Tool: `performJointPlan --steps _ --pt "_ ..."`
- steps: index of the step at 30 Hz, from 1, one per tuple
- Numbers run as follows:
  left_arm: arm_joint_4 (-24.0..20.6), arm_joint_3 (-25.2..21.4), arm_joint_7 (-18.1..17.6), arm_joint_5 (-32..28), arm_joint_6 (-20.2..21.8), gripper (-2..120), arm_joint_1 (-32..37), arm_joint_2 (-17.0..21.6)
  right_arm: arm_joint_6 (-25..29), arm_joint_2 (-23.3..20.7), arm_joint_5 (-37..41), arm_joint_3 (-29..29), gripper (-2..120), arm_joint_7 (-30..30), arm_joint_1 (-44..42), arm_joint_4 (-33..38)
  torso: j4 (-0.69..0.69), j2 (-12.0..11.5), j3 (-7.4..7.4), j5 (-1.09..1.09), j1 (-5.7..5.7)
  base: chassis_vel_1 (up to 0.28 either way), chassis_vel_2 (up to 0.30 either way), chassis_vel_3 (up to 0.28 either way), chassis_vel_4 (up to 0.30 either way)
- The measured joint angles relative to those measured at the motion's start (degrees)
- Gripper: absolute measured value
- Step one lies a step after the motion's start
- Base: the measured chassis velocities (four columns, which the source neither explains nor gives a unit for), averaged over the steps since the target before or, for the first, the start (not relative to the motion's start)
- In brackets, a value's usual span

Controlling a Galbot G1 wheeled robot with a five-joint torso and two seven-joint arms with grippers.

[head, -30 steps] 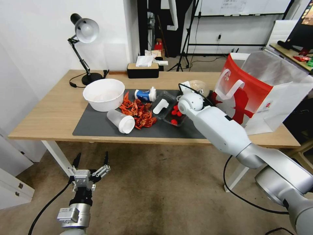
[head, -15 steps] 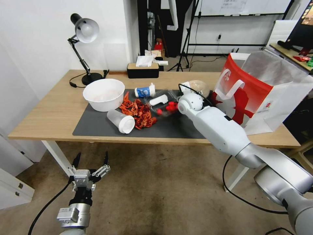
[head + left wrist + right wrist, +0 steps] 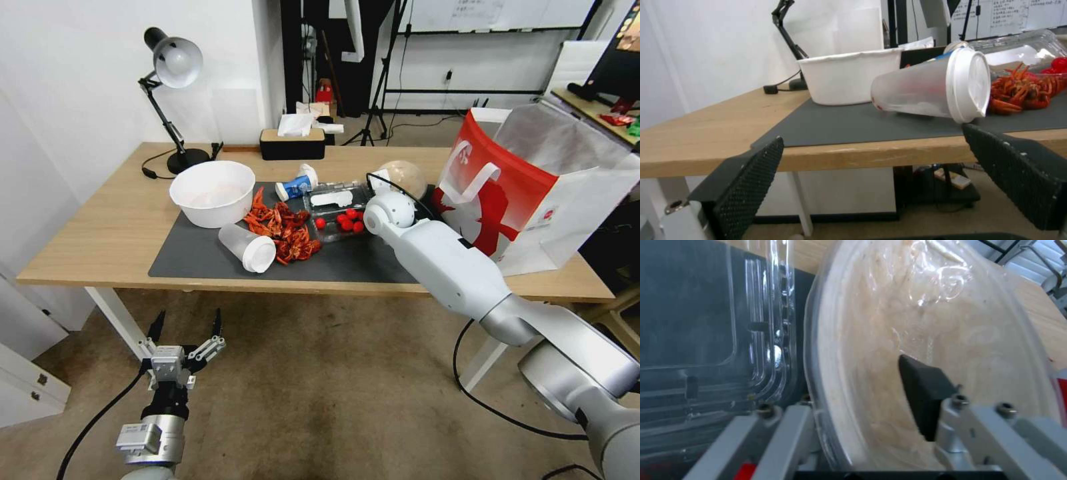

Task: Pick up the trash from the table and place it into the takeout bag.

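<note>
The tan lidded bowl (image 3: 405, 175) (image 3: 916, 340) sits on the table (image 3: 113, 227) beside the red-and-white takeout bag (image 3: 513, 193). My right gripper (image 3: 858, 400) is down on the bowl and closing, one finger outside the rim and the black pad (image 3: 920, 393) over the clear lid. Other trash lies on the dark mat (image 3: 200, 257). A translucent white-lidded cup (image 3: 248, 247) (image 3: 929, 90) is on its side. A blue-white paper cup (image 3: 297, 185) lies behind it. My left gripper (image 3: 185, 330) (image 3: 880, 180) hangs open below the table's front edge.
A clear clamshell box (image 3: 333, 207) (image 3: 706, 340) with small red pieces lies against the bowl's left side. Red shells (image 3: 283, 230) are heaped mid-mat beside a white bowl (image 3: 213, 193). A desk lamp (image 3: 170, 80) and a tissue box (image 3: 292, 141) stand at the back.
The clear clamshell box has been shoved away from my right wrist toward the back of the mat, and its red pieces have shifted. The tan bowl shows more above the wrist. The left arm is still.
</note>
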Motion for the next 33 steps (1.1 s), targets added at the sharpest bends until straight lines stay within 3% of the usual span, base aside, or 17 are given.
performJointPlan --steps 6,9,25,33 --pt "-0.2 -0.1 -0.1 0.0 0.0 100 0.1 0.1 0.0 0.2 0.2 1.6 5 0.8 -0.6 1.7 0.00 0.0 0.00 0.01 0.00 0.000 0.000 0.000 0.000" --pt "-0.3 -0.1 -0.1 0.0 0.0 100 0.1 0.1 0.0 -0.1 0.0 2.2 0 1.1 -0.9 3.3 0.01 0.0 0.00 0.02 0.00 0.000 0.000 0.000 0.000" --pt "-0.9 -0.2 -0.1 0.1 -0.1 100 0.4 -0.1 -0.1 -4.4 -3.3 6.1 0 1.6 -3.1 13.9 0.00 0.0 0.00 0.01 0.00 0.000 0.000 0.000 0.000" --pt "-2.0 -0.5 -0.2 0.6 -0.3 100 1.6 -0.6 5.7 -7.9 -12.6 7.3 0 -5.4 -4.3 23.0 0.01 0.0 0.00 0.00 0.00 0.000 0.000 0.000 0.000"
